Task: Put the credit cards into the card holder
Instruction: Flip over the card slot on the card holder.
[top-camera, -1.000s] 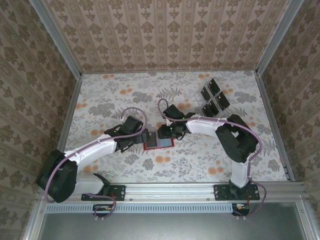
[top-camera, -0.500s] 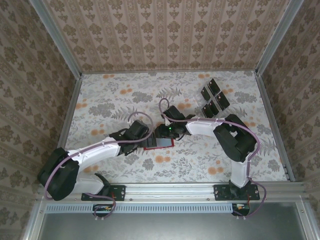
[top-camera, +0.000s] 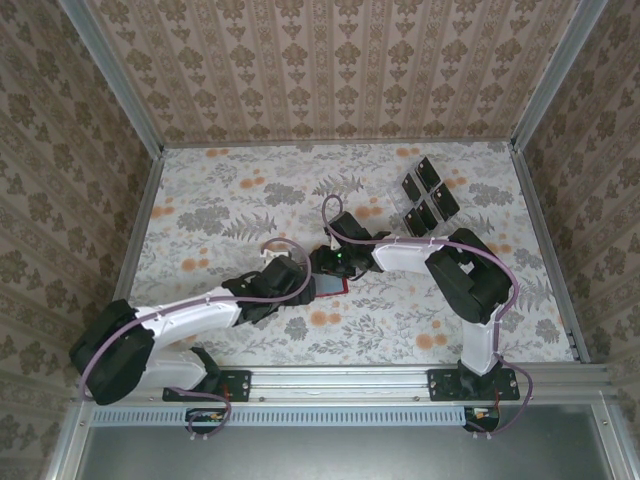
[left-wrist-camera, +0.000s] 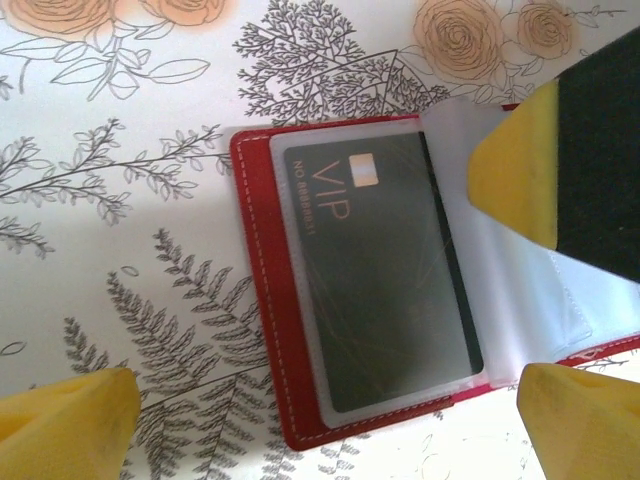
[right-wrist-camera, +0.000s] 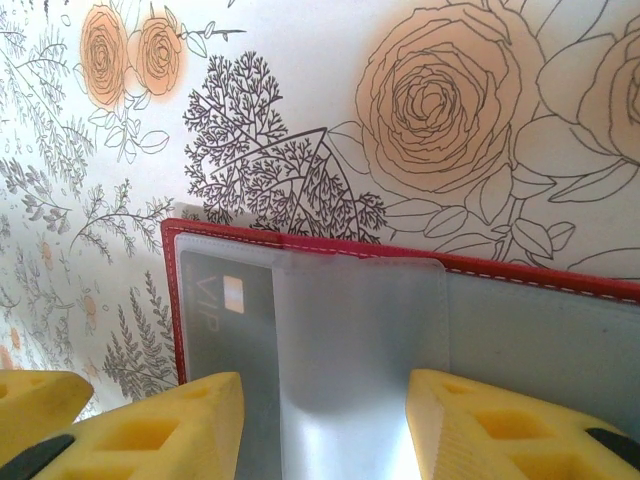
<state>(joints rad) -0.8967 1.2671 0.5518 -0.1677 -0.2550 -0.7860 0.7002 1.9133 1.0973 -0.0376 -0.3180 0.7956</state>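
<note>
Here, over the open card holder

Directly beneath my left gripper (left-wrist-camera: 320, 428) the card holder (left-wrist-camera: 256, 300) lies open and flat on the flowered table (top-camera: 210, 200), about mid-table. Its red cover is down and its clear pockets face up. My left fingers are spread as wide as they go. Their yellow tips sit at the two lower corners of my wrist view, hovering with the holder's near edge between them. A dark VIP card (left-wrist-camera: 380, 290) sits inside one clear pocket, lying square within the red stitched border.

My right gripper (right-wrist-camera: 322, 430) comes in at the holder from the other side. Its fingers are half-spread, a plain gap between the yellow pads. A loose clear sleeve (right-wrist-camera: 350, 340) lies across that gap, covering part of the VIP card. From my left wrist I see one right fingertip (left-wrist-camera: 515, 170) resting on that sleeve, just beside the card's long edge, where the plastic curves up off the holder.

More credit cards (top-camera: 444, 202) stand tilted in a small group toward the far right of the table. They are well apart from both grippers and from the card holder.
</note>
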